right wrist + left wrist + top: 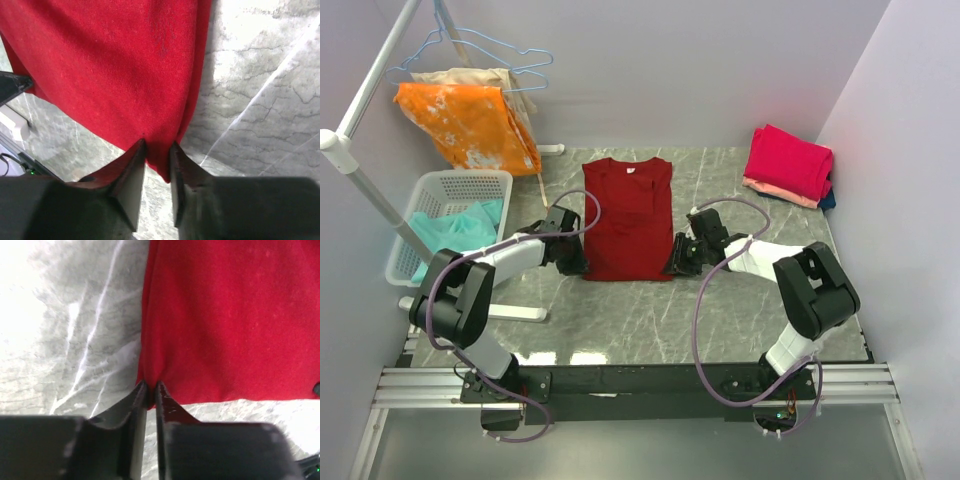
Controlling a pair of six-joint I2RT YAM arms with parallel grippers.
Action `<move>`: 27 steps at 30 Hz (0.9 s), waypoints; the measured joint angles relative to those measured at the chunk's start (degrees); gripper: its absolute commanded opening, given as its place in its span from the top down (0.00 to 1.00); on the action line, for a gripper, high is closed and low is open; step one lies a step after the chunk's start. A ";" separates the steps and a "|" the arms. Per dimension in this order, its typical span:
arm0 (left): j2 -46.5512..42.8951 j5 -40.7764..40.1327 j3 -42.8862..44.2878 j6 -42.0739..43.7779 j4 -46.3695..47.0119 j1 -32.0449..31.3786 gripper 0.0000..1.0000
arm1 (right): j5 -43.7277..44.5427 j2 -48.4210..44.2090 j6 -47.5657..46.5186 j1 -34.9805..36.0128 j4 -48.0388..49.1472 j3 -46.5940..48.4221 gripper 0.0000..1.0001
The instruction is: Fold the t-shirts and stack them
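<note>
Maroon t-shirt (628,222) flat, left pincer (579,262) and right pincer (678,262) at hem corners.

Grey marble-patterned table (620,320), maroon t-shirt (628,215) spread at its middle, folded t-shirt stack (788,165) at far right corner.

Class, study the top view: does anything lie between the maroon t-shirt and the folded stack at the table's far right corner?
Nothing visible does. Only bare table separates the maroon t-shirt from the folded stack. The left gripper and right gripper are shut on its near corners.
</note>
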 measured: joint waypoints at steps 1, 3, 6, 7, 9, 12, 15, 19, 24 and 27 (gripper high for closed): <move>0.00 0.28 -0.17 -0.02 0.13 -0.07 0.98 | -0.07 0.07 0.04 0.00 0.02 0.00 0.75; 0.00 0.96 -0.61 0.04 0.26 -0.24 0.99 | -0.44 0.33 0.07 0.02 0.33 0.00 0.80; 0.02 1.90 -1.55 -0.17 0.96 -0.68 0.99 | -1.07 0.87 -0.04 0.15 0.57 0.00 1.00; 0.02 2.03 -1.66 -0.20 1.18 -0.81 0.99 | -1.22 0.98 -0.09 0.24 0.61 0.00 1.00; 0.07 2.10 -1.68 -0.24 1.31 -0.87 0.99 | -1.33 1.05 -0.09 0.37 0.72 0.00 1.00; 0.04 2.05 -1.73 -0.31 1.31 -0.90 0.99 | -1.27 1.05 0.04 0.55 0.79 -0.04 1.00; -0.48 1.88 -2.16 -0.57 1.46 -1.03 0.99 | -1.14 0.70 0.07 0.74 1.03 -0.72 1.00; -2.93 0.76 -4.09 -1.84 -0.13 -2.16 0.99 | -0.92 -1.92 0.09 1.03 0.79 -3.78 1.00; -9.75 -0.68 -8.07 -4.70 -4.11 -4.83 0.99 | -0.63 -8.11 0.13 1.29 -0.33 -8.44 1.00; -14.91 -1.51 -9.88 -7.39 -6.82 -7.34 0.99 | -0.50 -12.92 0.15 1.73 -1.22 -11.17 1.00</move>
